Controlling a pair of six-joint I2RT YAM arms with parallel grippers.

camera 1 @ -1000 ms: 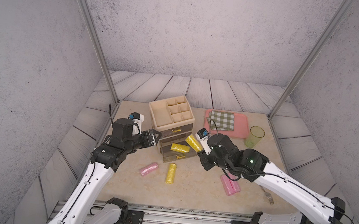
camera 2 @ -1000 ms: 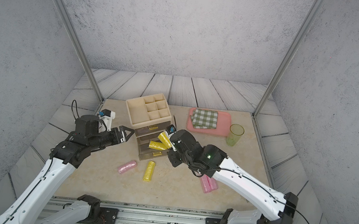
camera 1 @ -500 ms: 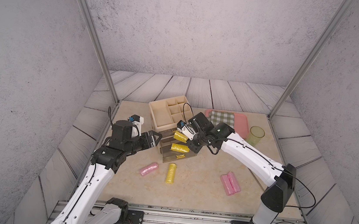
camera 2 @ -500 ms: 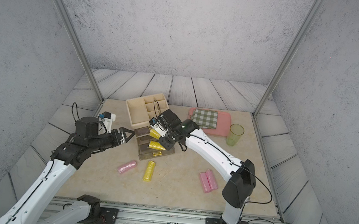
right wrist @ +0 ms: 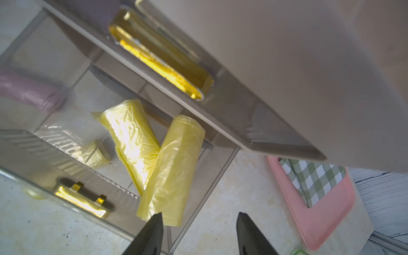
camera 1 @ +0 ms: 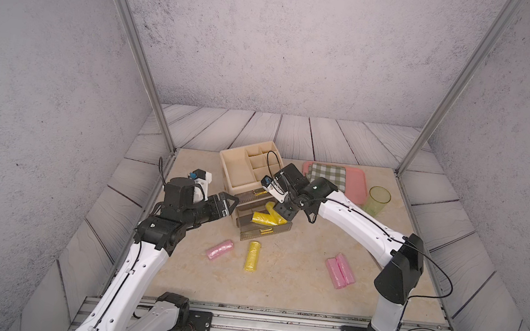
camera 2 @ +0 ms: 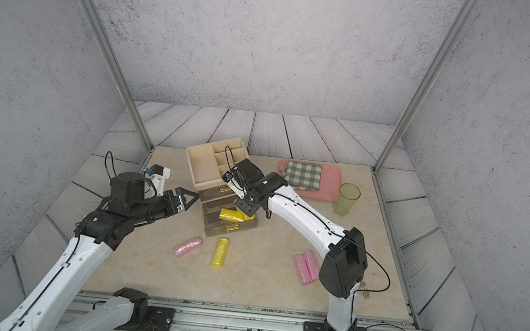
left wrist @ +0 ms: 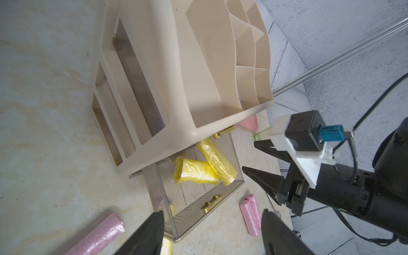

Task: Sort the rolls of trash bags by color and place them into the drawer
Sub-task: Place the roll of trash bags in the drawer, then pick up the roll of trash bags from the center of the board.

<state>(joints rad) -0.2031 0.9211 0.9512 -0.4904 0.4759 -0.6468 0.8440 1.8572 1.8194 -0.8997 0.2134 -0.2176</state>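
Two yellow rolls (right wrist: 130,136) lie touching in the open drawer (left wrist: 210,198), our right jaws parted and empty close beside it; our left jaws gape wide, empty, left of the organizer (camera 1: 241,188).

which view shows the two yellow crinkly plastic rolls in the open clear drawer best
The right wrist view: the two yellow crinkly plastic rolls sit large and close, creases clear. The left wrist view shows them whole but smaller; in both top views they are tiny.
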